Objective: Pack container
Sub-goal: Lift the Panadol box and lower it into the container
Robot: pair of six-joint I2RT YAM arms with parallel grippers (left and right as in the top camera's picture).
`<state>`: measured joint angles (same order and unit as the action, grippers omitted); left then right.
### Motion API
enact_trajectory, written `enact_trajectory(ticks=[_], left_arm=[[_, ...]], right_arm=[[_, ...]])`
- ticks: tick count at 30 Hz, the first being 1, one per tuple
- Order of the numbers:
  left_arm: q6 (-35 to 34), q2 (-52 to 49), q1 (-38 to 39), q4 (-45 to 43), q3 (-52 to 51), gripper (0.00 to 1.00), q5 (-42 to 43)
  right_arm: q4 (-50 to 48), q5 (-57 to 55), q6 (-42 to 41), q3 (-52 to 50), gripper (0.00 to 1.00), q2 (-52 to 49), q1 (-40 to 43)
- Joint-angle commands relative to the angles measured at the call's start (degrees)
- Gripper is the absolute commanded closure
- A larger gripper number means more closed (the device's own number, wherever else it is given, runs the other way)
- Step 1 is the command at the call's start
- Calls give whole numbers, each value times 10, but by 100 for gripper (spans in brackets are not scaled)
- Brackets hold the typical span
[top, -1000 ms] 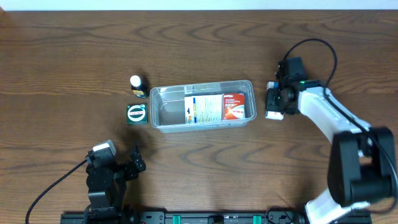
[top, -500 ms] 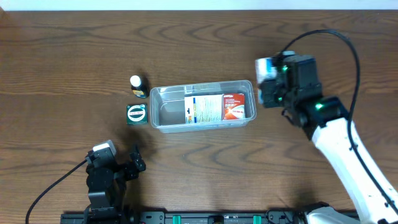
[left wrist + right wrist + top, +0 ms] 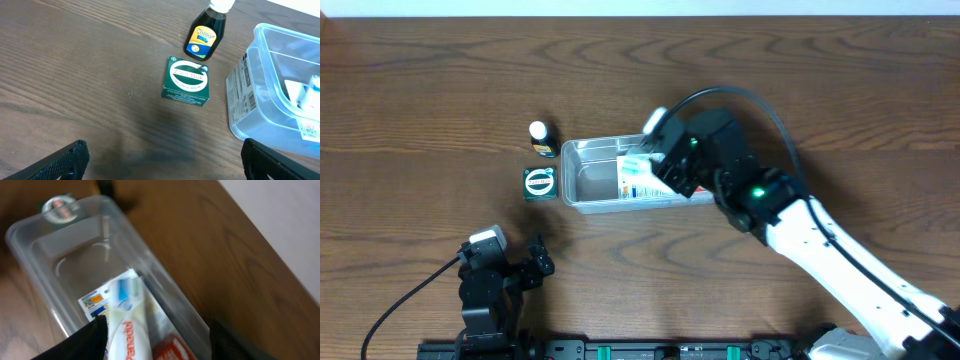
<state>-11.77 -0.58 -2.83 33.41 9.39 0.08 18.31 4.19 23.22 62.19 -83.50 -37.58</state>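
The clear container (image 3: 582,172) stands mid-table, and my right gripper (image 3: 642,165) hovers over its right half. In the right wrist view that gripper (image 3: 157,330) is open. A white box with red lettering (image 3: 129,325) lies against its left finger, tilted into the container (image 3: 65,245), and the right finger stands apart from the box. Beneath the white box are a printed white box (image 3: 95,302) and a red box (image 3: 172,347). My left gripper (image 3: 162,160) is open and holds nothing, low at the front left (image 3: 540,262).
A green square box (image 3: 539,183) (image 3: 186,81) and a small dark bottle with a white cap (image 3: 541,138) (image 3: 203,37) stand just left of the container (image 3: 270,50). The right arm's cable arcs over the table behind the container.
The right arm has swung left, from the table beside the container's right end to above it, carrying the white box. Its jaws have widened. The left arm has not moved.
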Motion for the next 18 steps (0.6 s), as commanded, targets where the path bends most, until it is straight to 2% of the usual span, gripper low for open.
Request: enact_trajectory(ticks=[1,7,10,18], left_arm=[[1,3,3,0,-7,2,4],[1,3,3,0,-7,2,4],[1,3,3,0,-7,2,4],[1,3,3,0,-7,2,4]], right_arm=[[-12,25,94,4,42,-40,-9],[-35,25,103,4,47,-87,-7],[-58,30,71,4,50,-87,-7],[-101,64,-35,4,77,-106,-6]])
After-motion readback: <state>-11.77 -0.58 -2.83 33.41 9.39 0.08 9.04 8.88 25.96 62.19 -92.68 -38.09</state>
